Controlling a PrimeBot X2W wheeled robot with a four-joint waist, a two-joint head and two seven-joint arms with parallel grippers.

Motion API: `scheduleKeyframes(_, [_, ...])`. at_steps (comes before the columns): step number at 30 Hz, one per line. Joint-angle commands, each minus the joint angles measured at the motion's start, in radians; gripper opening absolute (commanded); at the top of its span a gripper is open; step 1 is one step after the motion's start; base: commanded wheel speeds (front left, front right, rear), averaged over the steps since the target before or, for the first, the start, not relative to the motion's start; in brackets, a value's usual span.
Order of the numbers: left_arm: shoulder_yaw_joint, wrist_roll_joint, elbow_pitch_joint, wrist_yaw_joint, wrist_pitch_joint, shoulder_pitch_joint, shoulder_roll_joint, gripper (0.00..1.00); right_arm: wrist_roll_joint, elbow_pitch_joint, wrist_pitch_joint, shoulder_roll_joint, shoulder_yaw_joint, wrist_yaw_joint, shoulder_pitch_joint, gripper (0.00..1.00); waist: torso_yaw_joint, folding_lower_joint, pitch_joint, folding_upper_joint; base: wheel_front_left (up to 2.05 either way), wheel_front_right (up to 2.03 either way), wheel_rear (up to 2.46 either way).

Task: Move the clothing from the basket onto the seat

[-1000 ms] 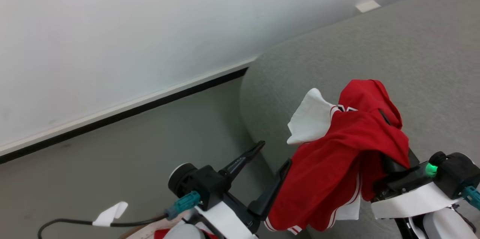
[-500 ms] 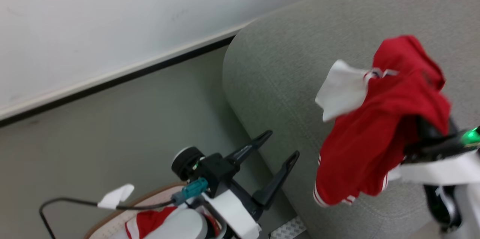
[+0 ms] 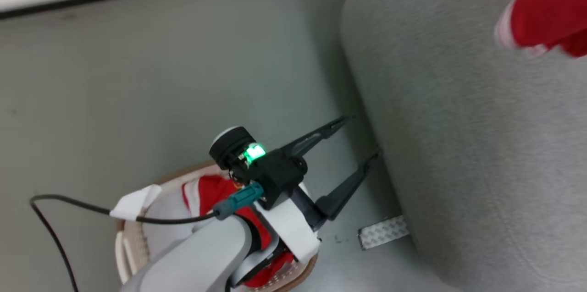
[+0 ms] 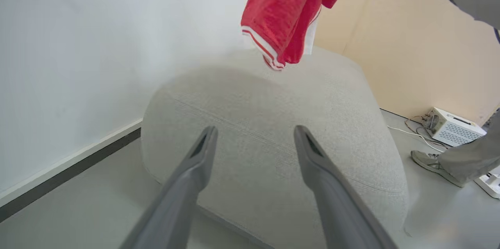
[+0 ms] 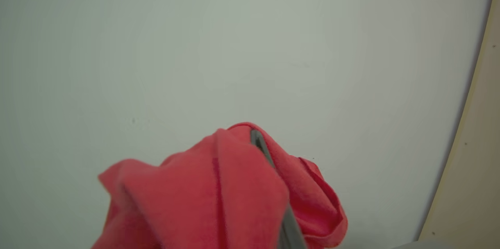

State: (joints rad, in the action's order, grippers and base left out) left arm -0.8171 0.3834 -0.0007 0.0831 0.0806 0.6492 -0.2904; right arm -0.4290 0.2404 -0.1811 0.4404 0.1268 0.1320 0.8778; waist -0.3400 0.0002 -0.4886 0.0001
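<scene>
While clothing (image 3: 545, 17) hangs at upper right over the seat (image 3: 458, 122), the right gripper (image 5: 254, 139) grips it.
Left gripper (image 3: 361, 136) gapes empty; basket (image 3: 123, 246), lower left, holds red and white cloth (image 3: 202, 195).

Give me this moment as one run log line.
right gripper: shut on red garment, held above sofa | left gripper: open, empty | basket: red fabric inside
</scene>
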Motion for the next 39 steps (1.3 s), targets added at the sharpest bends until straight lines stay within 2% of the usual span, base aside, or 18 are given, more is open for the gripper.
scheduleKeyframes(1, [0.006, -0.012, -0.001, 0.002, 0.005, 0.023, -0.002, 1.00, -0.004, 0.033, 0.007, 0.030, 0.022, -0.002, 0.042, 0.00, 0.109, -0.0002, -0.122, -0.0001, 0.00, 0.00, 0.00])
scheduleKeyframes(4, [0.013, -0.014, 0.004, 0.001, 0.012, 0.039, -0.004, 1.00, 0.019, 0.124, 0.030, 0.088, 0.054, -0.002, 0.099, 0.00, 0.139, -0.0002, -0.166, -0.0001, 0.00, 0.00, 0.00])
scheduleKeyframes(8, [0.015, -0.016, 0.014, 0.002, 0.022, 0.056, -0.003, 1.00, 0.051, 0.267, 0.060, 0.140, 0.031, -0.002, 0.125, 0.00, 0.168, -0.0002, -0.201, -0.0001, 0.00, 0.00, 0.00])
scheduleKeyframes(11, [0.015, -0.016, 0.023, 0.001, 0.032, 0.064, 0.001, 1.00, 0.043, 0.385, 0.093, 0.148, 0.000, -0.002, 0.105, 0.00, 0.177, -0.0002, -0.208, -0.0001, 0.00, 0.00, 0.00])
scheduleKeyframes(14, [0.019, -0.012, 0.034, -0.002, 0.040, 0.070, 0.004, 1.00, 0.024, 0.516, 0.211, 0.131, -0.049, -0.002, 0.082, 0.00, 0.180, -0.0002, -0.204, -0.0001, 0.00, 0.00, 0.00])
scheduleKeyframes(17, [0.021, -0.004, 0.049, -0.006, 0.047, 0.069, 0.006, 1.00, -0.003, 0.580, 0.270, 0.134, -0.098, -0.002, 0.059, 0.00, 0.179, -0.0002, -0.189, -0.0001, 0.00, 0.00, 0.00])
scheduleKeyframes(20, [0.021, 0.001, 0.059, -0.010, 0.054, 0.067, 0.010, 1.00, -0.031, 0.600, 0.265, 0.135, -0.133, -0.002, 0.037, 0.00, 0.174, -0.0002, -0.169, -0.0001, 0.00, 0.00, 0.00])
scheduleKeyframes(21, [0.023, 0.004, 0.063, -0.009, 0.058, 0.063, 0.007, 1.00, -0.036, 0.605, 0.261, 0.135, -0.145, -0.002, 0.035, 0.07, 0.171, -0.0002, -0.161, -0.0001, 0.00, 0.00, 0.00])
scheduleKeyframes(22, [0.022, 0.006, 0.068, -0.010, 0.062, 0.058, 0.006, 1.00, -0.039, 0.610, 0.261, 0.138, -0.156, -0.002, 0.031, 0.32, 0.169, -0.0002, -0.150, -0.0001, 0.00, 0.00, 0.00])
scheduleKeyframes(23, [0.021, 0.007, 0.073, -0.011, 0.063, 0.052, 0.005, 1.00, -0.038, 0.612, 0.266, 0.142, -0.177, -0.002, 0.022, 0.49, 0.167, -0.0002, -0.136, -0.0001, 0.00, 0.00, 0.00])
scheduleKeyframes(24, [0.021, 0.007, 0.073, -0.011, 0.063, 0.052, 0.005, 1.00, -0.038, 0.612, 0.266, 0.142, -0.177, -0.002, 0.022, 0.49, 0.167, -0.0002, -0.136, -0.0001, 0.00, 0.00, 0.00])
scheduleKeyframes(25, [0.020, 0.010, 0.077, -0.012, 0.067, 0.045, 0.005, 1.00, -0.041, 0.613, 0.270, 0.145, -0.194, -0.002, 0.013, 1.00, 0.165, -0.0002, -0.122, -0.0001, 0.00, 0.00, 0.00])
scheduleKeyframes(32, [0.039, 0.049, 0.111, -0.041, 0.105, -0.027, -0.003, 1.00, -0.070, 0.552, 0.278, 0.203, -0.304, -0.002, -0.065, 1.00, 0.152, -0.0002, 0.033, -0.0001, 0.00, 0.00, 0.00])
scheduleKeyframes(39, [0.091, 0.107, 0.140, -0.085, 0.150, -0.125, -0.019, 1.00, -0.131, 0.356, 0.273, 0.265, -0.342, -0.002, -0.175, 1.00, 0.178, -0.0002, 0.240, -0.0001, 0.00, 0.00, 0.00])
